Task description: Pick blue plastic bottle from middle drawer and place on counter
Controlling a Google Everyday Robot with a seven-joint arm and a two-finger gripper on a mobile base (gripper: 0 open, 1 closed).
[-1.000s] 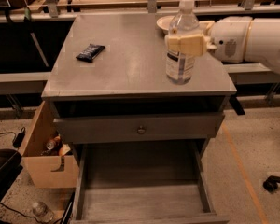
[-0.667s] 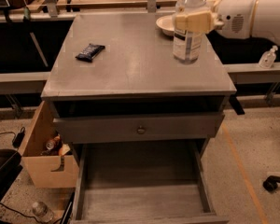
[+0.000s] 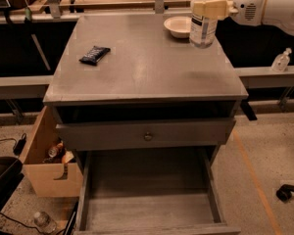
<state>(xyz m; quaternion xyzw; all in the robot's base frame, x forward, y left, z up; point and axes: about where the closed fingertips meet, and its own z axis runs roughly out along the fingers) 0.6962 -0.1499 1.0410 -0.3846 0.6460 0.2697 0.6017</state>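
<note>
i see a grey worktop point(image 3: 137, 77) with pale worn spots, in a work room with a speckled floor. a white bowl point(image 3: 178, 25) and a black packet point(image 3: 94, 55) lie on it. the water bottle point(image 3: 203, 31) is clear, with a pale label and dark print. it is upright at the far right of the worktop, just beside the bowl and near the right edge. my pincer point(image 3: 206, 8) grips its upper part. i cannot tell if its bottom touches. the middle drawer point(image 3: 147, 214) is pulled out below, near a cardboard box point(image 3: 41, 165).
</note>
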